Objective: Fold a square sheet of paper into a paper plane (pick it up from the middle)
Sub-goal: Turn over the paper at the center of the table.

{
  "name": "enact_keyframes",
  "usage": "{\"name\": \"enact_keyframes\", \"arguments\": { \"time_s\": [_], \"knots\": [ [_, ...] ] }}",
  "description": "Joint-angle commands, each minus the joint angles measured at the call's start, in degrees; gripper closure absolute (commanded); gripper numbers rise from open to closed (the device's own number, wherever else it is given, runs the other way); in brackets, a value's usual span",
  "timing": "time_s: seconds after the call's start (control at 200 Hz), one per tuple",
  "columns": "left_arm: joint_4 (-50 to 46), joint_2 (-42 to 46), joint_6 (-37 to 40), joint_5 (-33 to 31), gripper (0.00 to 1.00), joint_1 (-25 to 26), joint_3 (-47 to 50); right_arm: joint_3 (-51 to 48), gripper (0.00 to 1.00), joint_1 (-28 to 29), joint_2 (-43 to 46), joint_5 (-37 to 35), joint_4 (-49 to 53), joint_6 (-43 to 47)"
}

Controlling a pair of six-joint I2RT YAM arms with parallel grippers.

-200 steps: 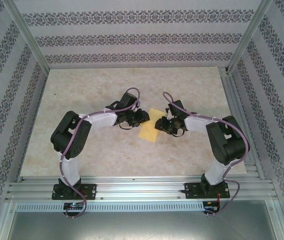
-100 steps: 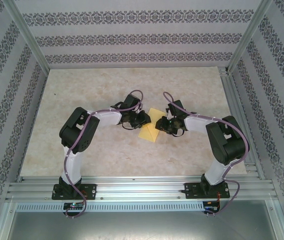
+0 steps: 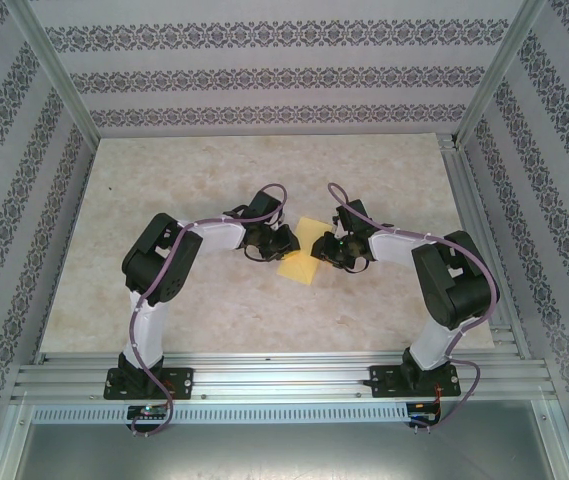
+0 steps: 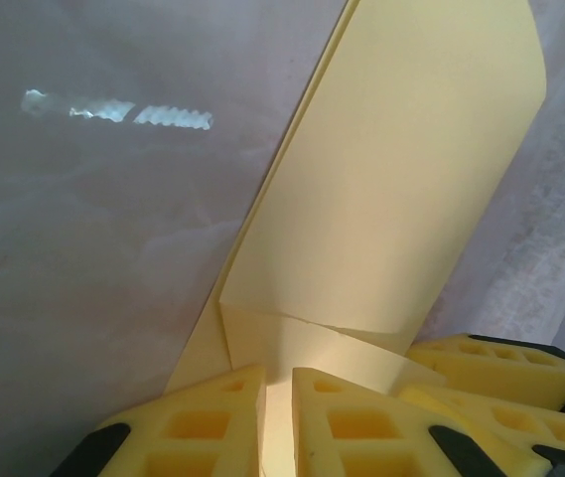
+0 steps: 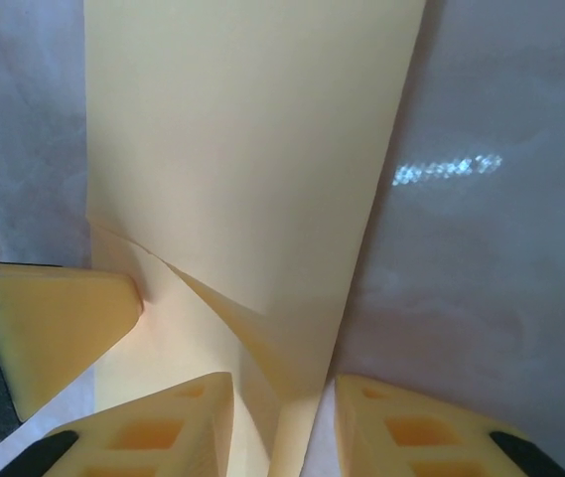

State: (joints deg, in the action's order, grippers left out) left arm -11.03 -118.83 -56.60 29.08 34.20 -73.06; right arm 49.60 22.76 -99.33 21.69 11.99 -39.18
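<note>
The square sheet of paper (image 3: 299,263) is yellow and lies partly folded on the table, between the two grippers. My left gripper (image 3: 285,240) sits at its left edge. In the left wrist view the left gripper (image 4: 278,386) is pinched nearly together on a raised fold of the sheet (image 4: 401,179). My right gripper (image 3: 320,248) is at the sheet's right edge. In the right wrist view the right gripper (image 5: 282,402) stands partly open around a lifted ridge of the sheet (image 5: 242,149); its right finger (image 5: 411,432) is clear of the paper.
The beige marbled table (image 3: 194,300) has bare room on every side of the sheet. A metal frame rail (image 3: 284,375) runs along the near edge, and patterned walls close in the other sides. The other arm's yellow fingers (image 4: 500,373) crowd the sheet's end.
Both grippers' jaws have narrowed on the paper. The left arm's elbow has swung right, bringing its gripper slightly closer to the sheet. The right arm has barely moved.
</note>
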Motion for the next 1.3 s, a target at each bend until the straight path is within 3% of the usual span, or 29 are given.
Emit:
{"name": "enact_keyframes", "arguments": {
  "time_s": [0.0,0.41,0.515,0.909,1.294],
  "knots": [
    [-2.7,-1.9,1.2,-0.8,0.83,0.2,-1.3,1.6,0.7,1.1,-1.7,1.8,-5.5,-0.5],
    [-2.9,-2.0,1.2,-0.8,0.83,0.3,-1.3,1.1,0.73,1.1,-1.1,1.9,-6.7,-1.1],
    [-2.9,-1.9,1.2,-0.8,0.83,0.3,-1.5,0.6,0.67,1.0,-0.4,1.2,-6.4,-1.1],
    [-3.7,-1.4,1.0,-1.6,0.83,0.3,-1.6,-3.7,0.6,0.7,3.6,-1.9,-6.7,-2.8],
    [-3.4,-1.8,0.4,-1.1,0.83,0.3,-1.9,-4.7,0.6,1.2,2.6,-1.2,-8.7,-4.9]
  ]
}}
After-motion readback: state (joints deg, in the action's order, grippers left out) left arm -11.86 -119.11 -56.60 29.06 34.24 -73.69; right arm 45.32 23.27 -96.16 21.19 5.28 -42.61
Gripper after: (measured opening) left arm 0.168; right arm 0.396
